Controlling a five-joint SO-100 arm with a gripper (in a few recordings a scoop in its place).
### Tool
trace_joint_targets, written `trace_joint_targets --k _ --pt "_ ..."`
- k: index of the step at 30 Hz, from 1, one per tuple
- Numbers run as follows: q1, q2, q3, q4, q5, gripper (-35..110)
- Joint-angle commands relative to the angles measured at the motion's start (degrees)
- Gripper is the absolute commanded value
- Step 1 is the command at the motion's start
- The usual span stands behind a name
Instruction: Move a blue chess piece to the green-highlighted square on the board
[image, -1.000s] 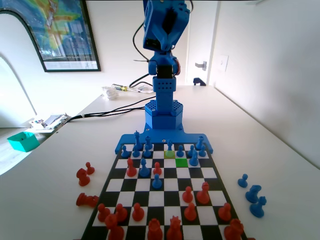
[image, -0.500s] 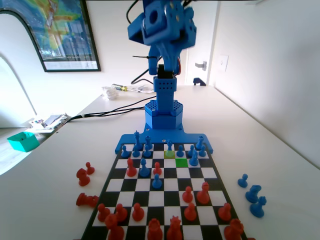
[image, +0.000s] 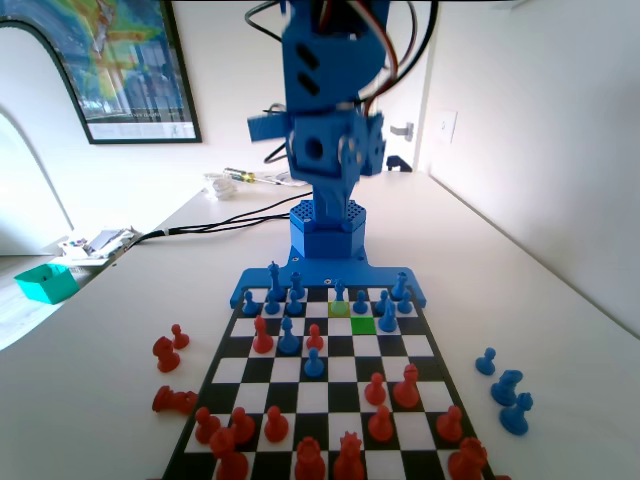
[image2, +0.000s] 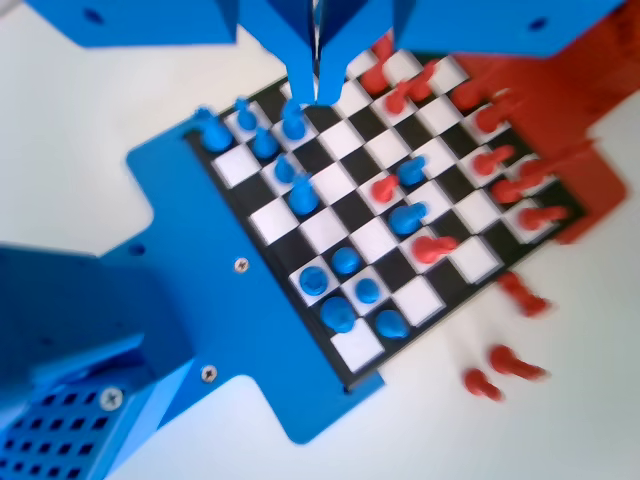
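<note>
The board lies in front of the blue arm's base; in the wrist view the board is seen from high above. The green-highlighted square sits in the third row from the arm and is bare. A small blue chess piece stands right behind it, and another blue pawn stands on the paler yellow-green square. Several blue pieces crowd the arm's end of the board. My gripper hangs high over the board, jaws slightly apart with nothing between them. The arm's head is raised well above the base.
Red chessmen fill the near half of the board. Loose red pieces lie on the table left of the board, and loose blue pieces stand to its right. A teal box and cables lie at the far left.
The arm's upper part has folded forward and come lower over the base. No chess piece has moved.
</note>
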Motion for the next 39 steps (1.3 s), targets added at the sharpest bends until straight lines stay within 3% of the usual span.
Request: trace_joint_targets --k 1,16,39 --pt "0.44 0.26 3.6 -3.43 -3.34 11" --pt "-3.78 -9.4 8.0 -17.58 0.79 15" --pt "-3.08 -13.01 18.98 -34.8 -1.76 16"
